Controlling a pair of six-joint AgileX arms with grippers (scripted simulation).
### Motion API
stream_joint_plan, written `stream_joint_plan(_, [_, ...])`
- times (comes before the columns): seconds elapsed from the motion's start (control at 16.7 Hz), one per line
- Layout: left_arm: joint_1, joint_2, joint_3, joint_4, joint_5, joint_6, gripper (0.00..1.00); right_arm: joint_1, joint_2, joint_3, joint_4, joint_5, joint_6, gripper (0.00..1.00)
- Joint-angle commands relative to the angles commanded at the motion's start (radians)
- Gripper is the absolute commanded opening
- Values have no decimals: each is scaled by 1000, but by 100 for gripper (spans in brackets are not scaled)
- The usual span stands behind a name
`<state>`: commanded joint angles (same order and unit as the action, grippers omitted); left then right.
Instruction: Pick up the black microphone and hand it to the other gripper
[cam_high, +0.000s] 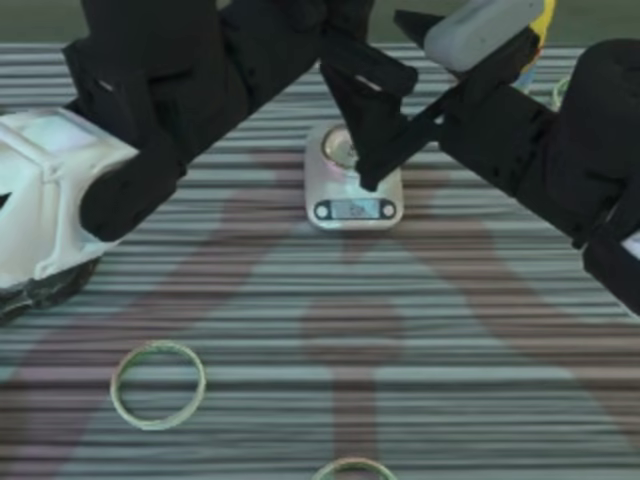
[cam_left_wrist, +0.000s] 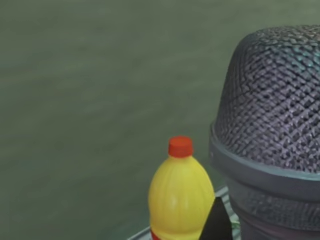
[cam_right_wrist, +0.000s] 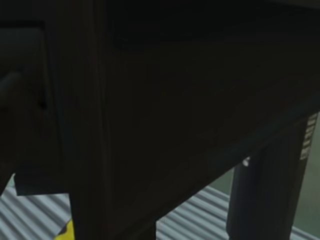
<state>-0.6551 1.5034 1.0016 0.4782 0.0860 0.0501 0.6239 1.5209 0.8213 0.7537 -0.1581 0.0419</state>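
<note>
The black microphone fills one side of the left wrist view. Its grey mesh head stands upright, very close to the camera and raised above the table. In the top view I cannot pick it out among the black arms. My left gripper, on the bulky black arm with the white panel, reaches over the silver scale at the back middle. My right gripper, below a light-grey block, comes in from the right and meets it there. The right wrist view is dark, filled by the other arm.
A silver scale lies under the two grippers. Pale green rings lie at the front left and the front edge. A yellow bottle with a red cap stands at the back right.
</note>
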Motion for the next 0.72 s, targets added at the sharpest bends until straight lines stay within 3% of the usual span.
stream_joint_plan(0.24, [10, -16, 6, -3, -1, 8, 0, -10, -5, -28, -5, 2, -5, 100])
stream_joint_plan(0.72, [157, -111, -75, -18, 124, 8, 0, -41, -272, -244, -52, -43, -4, 100])
